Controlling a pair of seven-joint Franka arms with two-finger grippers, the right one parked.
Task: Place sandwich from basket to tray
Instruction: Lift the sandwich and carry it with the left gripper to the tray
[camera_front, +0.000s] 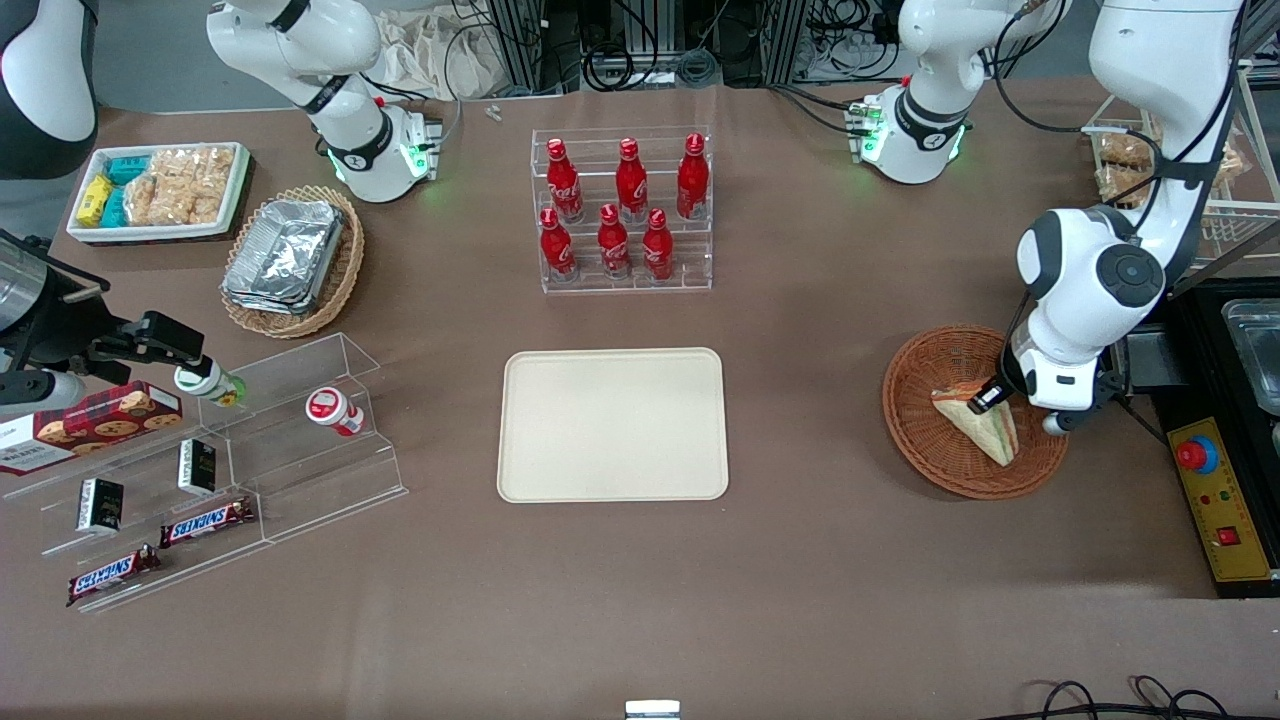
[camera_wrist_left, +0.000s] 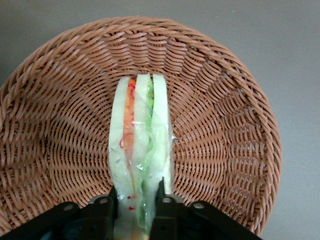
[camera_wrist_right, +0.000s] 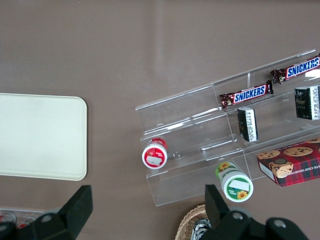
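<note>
Over the basket (camera_front: 935, 440), the left gripper (camera_wrist_left: 136, 207) clasps the sandwich's (camera_wrist_left: 140, 145) near end, its long axis running straight out from the fingers (camera_wrist_left: 159, 200).

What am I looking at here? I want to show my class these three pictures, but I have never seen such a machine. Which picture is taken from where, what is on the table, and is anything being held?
These are two white robot arms at a brown table. The wide picture looks at them from the front. The other two come from small cameras on the arms' wrists.

One arm is working. Its end effector, the two-fingered grasping part, is down in a round wicker basket, with a finger on each side of a wrapped sandwich. The sandwich appears gripped but has not left the basket.

In the middle of the table lies an empty cream tray, where the sandwich should go. Farther from the front camera stands a clear rack of red bottles. Toward the parked arm's end are clear shelves with chocolate bars, a box of cookies and a basket of foil trays.
</note>
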